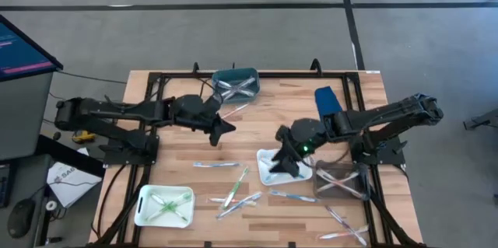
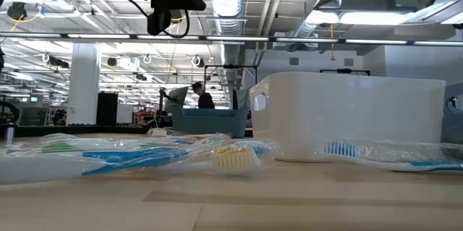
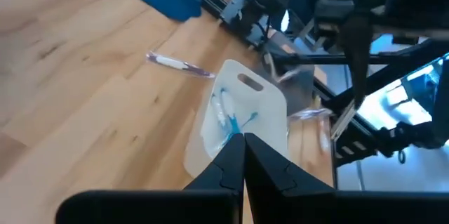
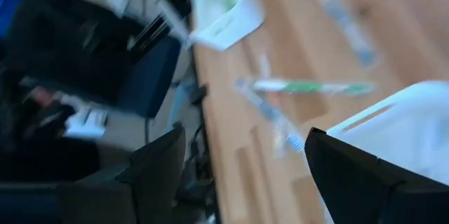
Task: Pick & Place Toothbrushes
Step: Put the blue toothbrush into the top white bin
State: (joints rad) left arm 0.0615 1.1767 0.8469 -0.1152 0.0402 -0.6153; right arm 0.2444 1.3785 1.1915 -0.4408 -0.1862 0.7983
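- Right gripper (image 1: 289, 157) wide open, empty, over white tray (image 1: 267, 172); likely just dropped a brush.
- Left gripper (image 1: 226, 127) shut, empty, near teal bin (image 1: 235, 82).
- Next: fetch loose toothbrushes (image 1: 237, 195).

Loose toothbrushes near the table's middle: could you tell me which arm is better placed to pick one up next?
Probably the right. The right gripper is open above the white tray, beside the loose toothbrushes; the left gripper is shut, nearer the teal bin.

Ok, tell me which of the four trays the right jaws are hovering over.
The white tray at the table's middle-right, under the right gripper. The other white tray sits front-left, the teal tray at the back, the clear tray at the right.
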